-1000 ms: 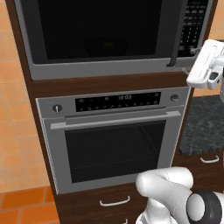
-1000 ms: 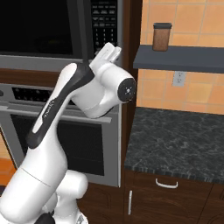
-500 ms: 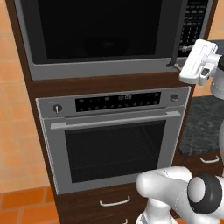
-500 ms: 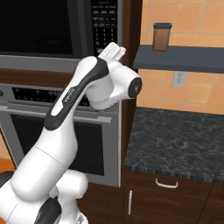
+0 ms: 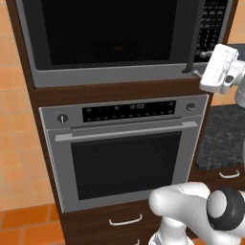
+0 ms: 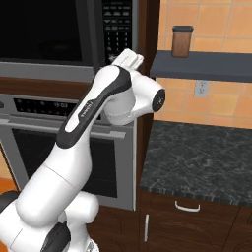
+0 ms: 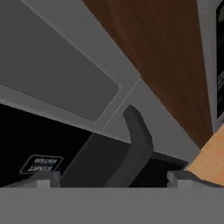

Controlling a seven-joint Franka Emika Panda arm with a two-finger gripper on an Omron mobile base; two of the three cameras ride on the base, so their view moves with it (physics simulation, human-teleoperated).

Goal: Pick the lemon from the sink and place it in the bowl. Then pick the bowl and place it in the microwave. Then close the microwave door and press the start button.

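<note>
The microwave [image 5: 110,40] fills the top of the left base view, and its dark-glass microwave door [image 5: 107,33] lies flush in its grey frame. The door's dark vertical handle [image 5: 189,43] stands beside the keypad panel [image 5: 213,24]. My gripper [image 5: 202,63] hangs open at the microwave's lower right corner, just below the keypad. In the hand view the fingertips [image 7: 43,178] stand wide apart with the handle's lower end [image 7: 136,144] between them, untouched. A START label [image 7: 41,164] shows upside down at the lower left. The lemon and bowl show faintly through the door's dark glass; the sink is out of view.
A steel oven [image 5: 124,153] with a horizontal bar sits right under the microwave. To the right runs a dark stone counter [image 6: 197,162] over wooden drawers, with a shelf carrying a brown jar [image 6: 181,41]. My own arm [image 6: 98,113] rises in front of the oven.
My elbow has swung to the right while the hand has stayed near the microwave's lower right corner, turning slightly. The jaws have stayed wide apart.
</note>
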